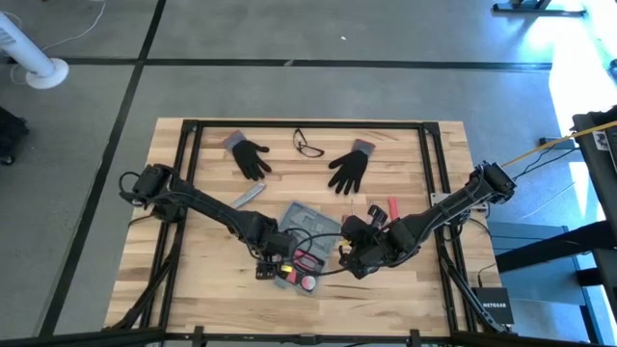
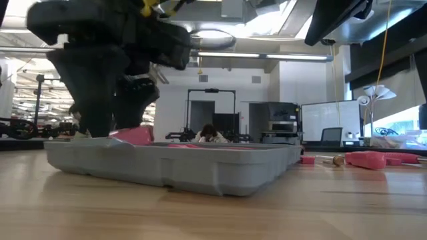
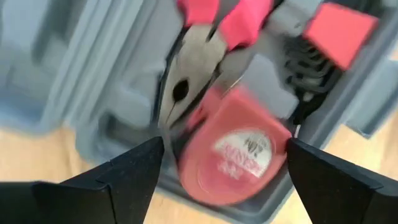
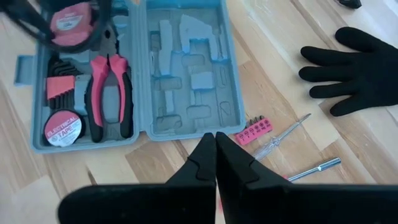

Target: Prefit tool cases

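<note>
On the bench (image 1: 193,289), the tool case (image 4: 186,68) lies open near the front edge. Left gripper (image 3: 224,168) hovers right over it, fingers spread wide around what looks like a pink tape measure (image 3: 233,155), though contact is unclear. Right gripper (image 4: 215,146) waits beside the case, fingers closed, empty.

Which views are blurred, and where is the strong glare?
Left wrist view: pink tape measure and pliers are blurred, too near the lens. Low view: tool case is soft and the dark arm above it blurred. High view: glare at the upper right floor. Right wrist view: sharp.
</note>
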Tool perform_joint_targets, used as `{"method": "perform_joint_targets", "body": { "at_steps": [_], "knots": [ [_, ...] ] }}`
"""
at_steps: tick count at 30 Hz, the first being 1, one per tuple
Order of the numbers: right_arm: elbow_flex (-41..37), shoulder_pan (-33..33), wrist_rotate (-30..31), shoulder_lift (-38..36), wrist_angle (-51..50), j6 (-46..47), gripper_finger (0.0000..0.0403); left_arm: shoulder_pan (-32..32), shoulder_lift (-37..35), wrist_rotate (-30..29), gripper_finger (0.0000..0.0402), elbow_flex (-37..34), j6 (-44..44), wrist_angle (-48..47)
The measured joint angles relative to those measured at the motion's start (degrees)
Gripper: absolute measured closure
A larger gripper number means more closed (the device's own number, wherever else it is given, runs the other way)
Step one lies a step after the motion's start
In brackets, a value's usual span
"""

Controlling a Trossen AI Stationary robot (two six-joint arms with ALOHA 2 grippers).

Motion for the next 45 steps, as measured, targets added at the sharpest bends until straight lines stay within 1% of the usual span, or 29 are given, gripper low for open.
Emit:
{"method": "perform_joint_targets", "body": {
  "at_steps": [3, 5, 7, 10, 12, 18, 22, 25, 32, 36, 40, 45],
  "knots": [
    [0.0, 0.0, 0.7, 0.0, 0.0, 0.0, 0.0403, 0.0, 0.0, -0.2, 0.0074, -0.4, -3.5, -0.7],
    [0.0, 0.0, 1.4, 0.0, 0.0, 0.0, 0.0403, -0.1, 0.0, -0.2, 0.0074, -0.5, -4.1, -1.1],
    [0.0, 0.0, 1.7, 0.0, 0.0, 0.0, 0.0403, -0.3, 0.0, -0.2, 0.0074, -0.5, -2.4, -1.6],
    [0.0, 0.0, 2.2, 0.0, 0.0, 0.0, 0.0403, -0.5, 0.0, -0.4, 0.0074, -0.5, 3.1, -0.7],
    [0.0, 0.0, 2.2, 0.0, 0.0, 0.0, 0.0403, -0.5, 0.0, -1.6, 0.0074, -0.5, 4.2, 0.0],
    [0.0, 0.0, 2.2, 0.0, 0.0, 0.0, 0.0403, 0.0, 0.5, -2.4, 0.0074, -0.5, 3.5, 1.3],
    [0.0, 0.0, 2.2, 0.0, 0.0, 0.0, 0.0403, -0.2, 1.1, -2.6, 0.0080, -0.5, -0.3, 1.4],
    [0.0, 0.0, 2.2, 0.0, 0.0, 0.0, 0.0403, -0.7, 1.2, -3.9, 0.0111, -0.4, -0.9, 1.4],
    [0.0, 0.0, 2.6, 0.0, 0.0, 0.0, 0.0403, -1.5, -0.9, -7.2, 0.0215, 0.3, -0.5, -0.2],
    [0.0, 0.0, 2.8, 0.0, 0.0, 0.0, 0.0403, -1.4, -3.4, -9.7, 0.0271, 0.3, 1.3, 0.0],
    [0.0, 0.0, 2.8, 0.0, 0.0, 0.0, 0.0403, -1.4, -5.0, -10.3, 0.0328, 0.3, 3.5, -0.1],
    [0.0, 0.0, 2.7, 0.0, 0.0, 0.1, 0.0403, -1.4, -8.5, -10.2, 0.0332, 0.7, 2.6, -0.2]
  ]
}}
